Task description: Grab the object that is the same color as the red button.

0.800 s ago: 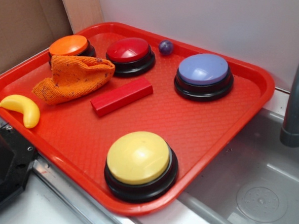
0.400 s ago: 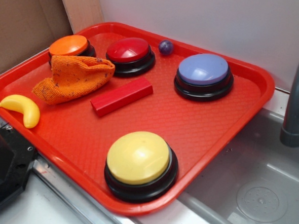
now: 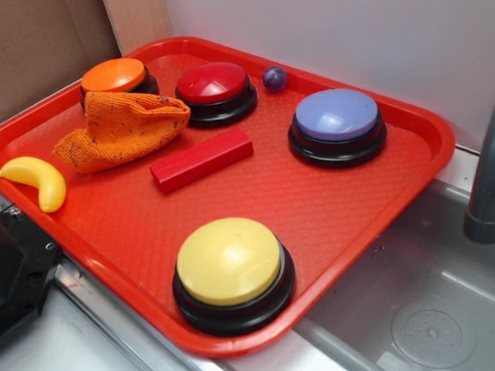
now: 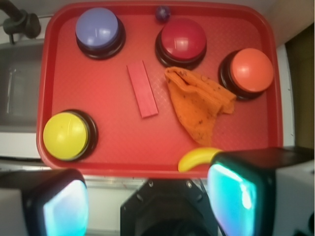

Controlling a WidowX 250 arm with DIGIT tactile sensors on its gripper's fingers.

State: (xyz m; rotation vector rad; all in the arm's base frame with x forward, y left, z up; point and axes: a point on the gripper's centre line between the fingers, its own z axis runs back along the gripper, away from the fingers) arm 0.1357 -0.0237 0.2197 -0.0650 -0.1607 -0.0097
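Red plastic tray [image 3: 381, 202] carried everything: the yellow button [image 3: 229, 260] up front, the red button [image 3: 213, 82] at the back, and the red block [image 3: 202, 158] lying flat mid-tray, just beside the orange cloth [image 3: 121, 127]. Gripper [image 4: 147, 201] hovered high above the tray's near edge, jaws apparently spread apart, holding nothing.

red tray [image 3: 381, 194]: on counter beside sink | red block [image 3: 201, 159]: lies flat mid-tray, just in front of red button [image 3: 215, 91] | orange cloth [image 3: 121, 129]: crumpled, against orange button [image 3: 118, 78] | banana [image 3: 36, 181]: left edge | yellow button [image 3: 232, 273]: front | blue button [image 3: 337, 125]: rear right | purple ball [image 3: 274, 78]: rear rim | faucet [image 3: 494, 167]: right
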